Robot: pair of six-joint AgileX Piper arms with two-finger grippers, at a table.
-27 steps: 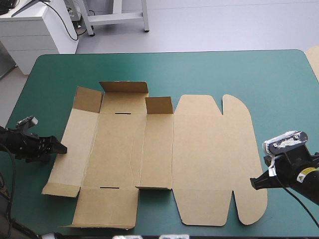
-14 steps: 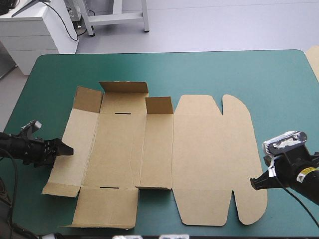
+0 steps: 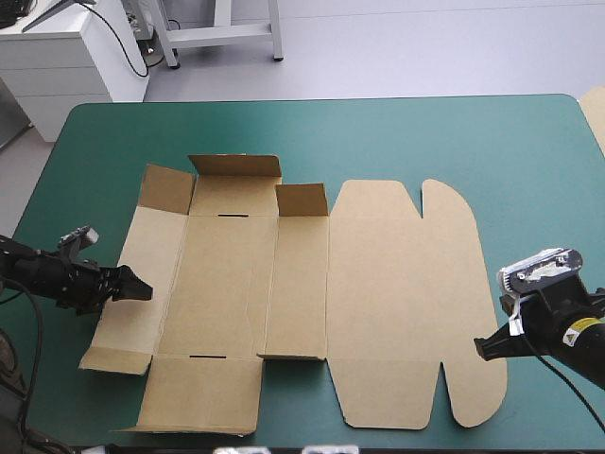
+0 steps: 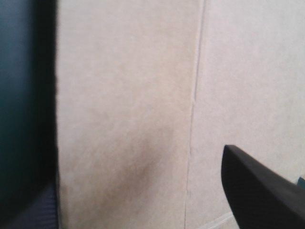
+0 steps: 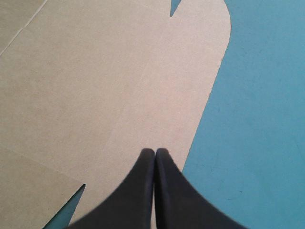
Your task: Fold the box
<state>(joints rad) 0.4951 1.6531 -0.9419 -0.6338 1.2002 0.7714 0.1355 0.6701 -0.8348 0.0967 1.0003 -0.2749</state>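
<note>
Left claw (image 3: 138,290), black fingers (image 4: 257,191) parted, reaches over the left side panel's edge on the brown box (image 3: 378,303), while the right claw (image 3: 484,348), fingers pressed into one point, sits at the rounded lid rim. Wall folding looks barely begun; next, I judge, the left must pinch that panel and swing it up along its scored crease. Matte, stiff board lies nearly flat on the teal-green desk (image 3: 425,132), far tabs upturned.

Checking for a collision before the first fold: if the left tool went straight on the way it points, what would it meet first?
The box, at its left side panel: the open left tool sits at that panel's outer edge, pointing across it. Whether it touches is unclear.
</note>
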